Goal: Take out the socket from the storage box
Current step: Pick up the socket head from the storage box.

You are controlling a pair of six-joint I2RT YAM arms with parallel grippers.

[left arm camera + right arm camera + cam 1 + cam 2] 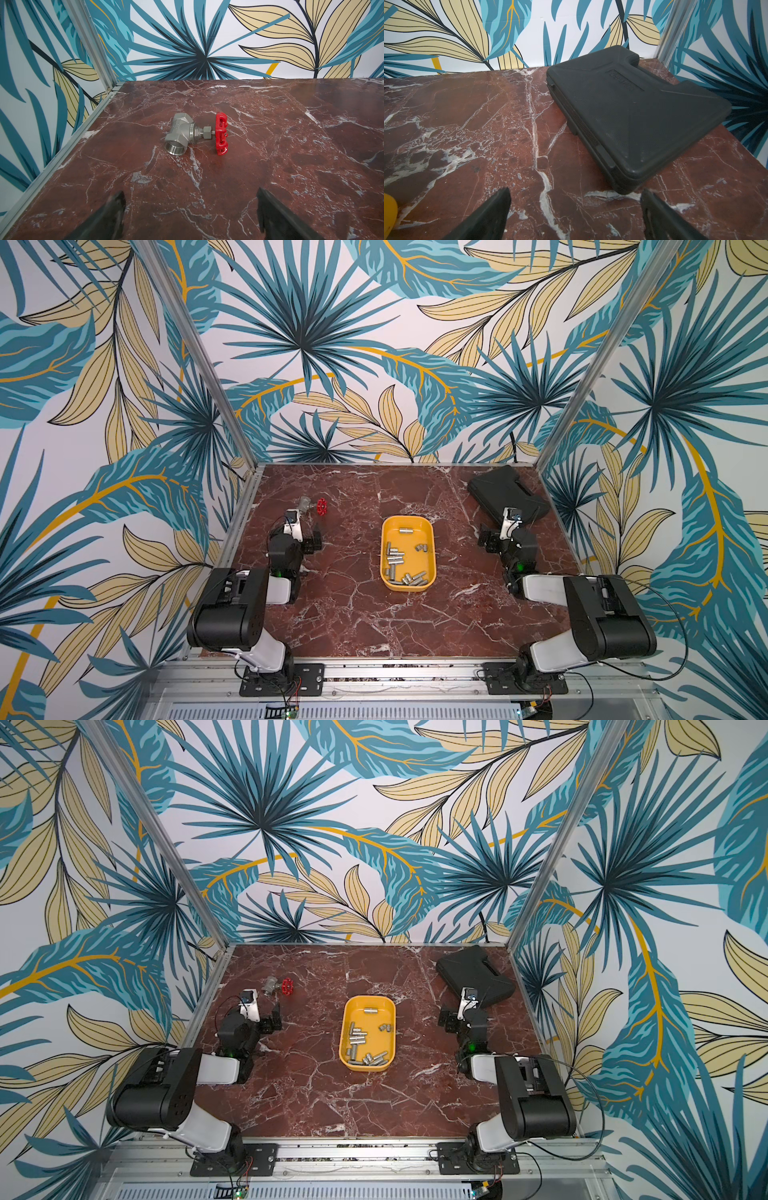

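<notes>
While both arms sit folded low at the sides of the red marble tabletop (353, 614), the yellow storage box (415, 562) lies between them near the middle, well apart from either claw. In both top views the steel sockets (357, 1040) lie loose on its floor: one socket (405, 531) alone near the far end, a pair toward the right wall, a row along the left wall and a heap at the near end. The left claw (190, 195) has its fingers spread wide with nothing between them, hovering over bare marble and facing a steel gate valve (182, 133) that lies on its side with a red handwheel (221, 134). The right claw (575, 193) is likewise spread and empty, pointed at the near corner of a closed black hard case (639, 116) that lies flat in the far right corner.
</notes>
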